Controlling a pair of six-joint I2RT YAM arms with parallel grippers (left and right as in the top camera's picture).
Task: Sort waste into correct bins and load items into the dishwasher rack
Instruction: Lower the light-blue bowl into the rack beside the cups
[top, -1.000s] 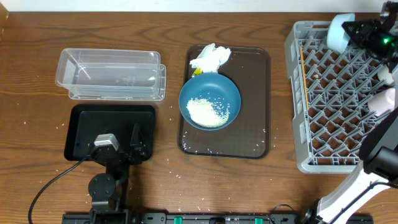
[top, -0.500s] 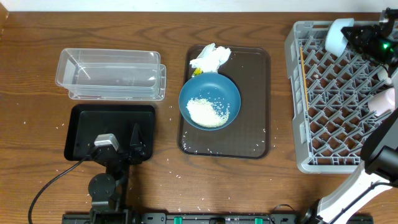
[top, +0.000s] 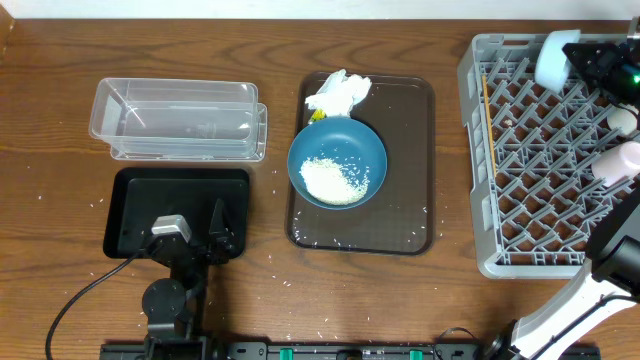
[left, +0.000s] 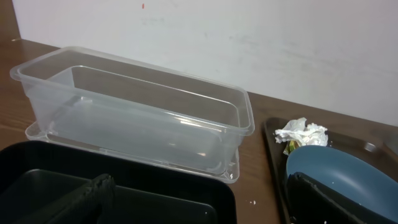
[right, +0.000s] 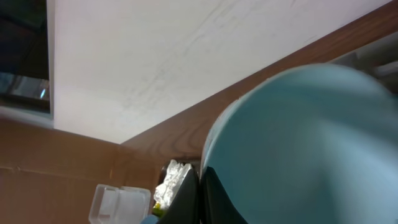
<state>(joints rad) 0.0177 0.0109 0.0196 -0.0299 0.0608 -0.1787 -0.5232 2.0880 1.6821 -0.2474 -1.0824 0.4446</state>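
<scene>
Chopsticks (top: 488, 118) in rack (top: 520, 262) — long axis near-to-far

Left arm folded low, its pincer (top: 228, 224) spread wide open. Right arm stretched far forward, its pincer (top: 578, 55) clamped on a small light-blue dish (top: 552, 60).

Fig.: both arms, overhead + wrist views. We note the left arm (top: 172, 262) is matt black throughout, w/ a round black joint housing (top: 165, 300) nr its base, a small grey-silver block (top: 170, 226) at the wrist, and a thin black cable (top: 70, 297) curving off its side. The left fingers (left: 93, 194) are black, blunt, rough-surfaced. The right arm (top: 612, 250) is black at the joints, w/ one white link (top: 560, 308) low down and a small green LED (top: 630, 72) lit nr the wrist.
</scene>
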